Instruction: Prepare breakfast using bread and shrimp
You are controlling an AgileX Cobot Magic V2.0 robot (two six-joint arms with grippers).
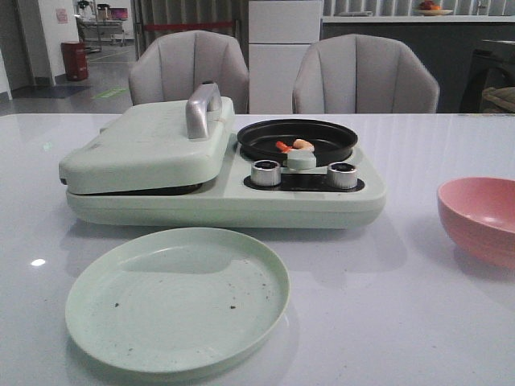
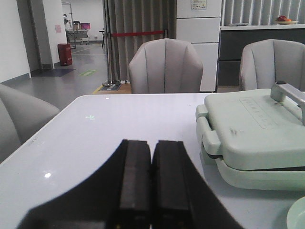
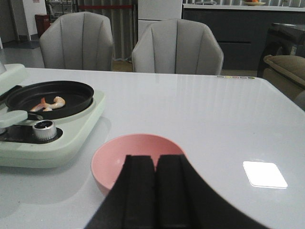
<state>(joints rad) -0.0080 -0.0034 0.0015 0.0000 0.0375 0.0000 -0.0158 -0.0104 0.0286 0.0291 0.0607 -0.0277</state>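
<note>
**Shrimp in the pan, bread out of sight**

The shrimp [image 1: 294, 145] lies in the black pan [image 1: 338, 137]; small, soft, probably slippery, best pinched mid-curl; bread is presumably under the closed lid [image 1: 145, 141]; left gripper [image 2: 151, 164] and right gripper [image 3: 155, 174] are both closed, empty.

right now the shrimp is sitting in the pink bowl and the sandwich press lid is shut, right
Not quite. The shrimp lies in the black pan on the appliance, not in the pink bowl, which the right wrist view shows with nothing visible in it. The front view shows this. The sandwich press lid is shut, as you said.
</note>
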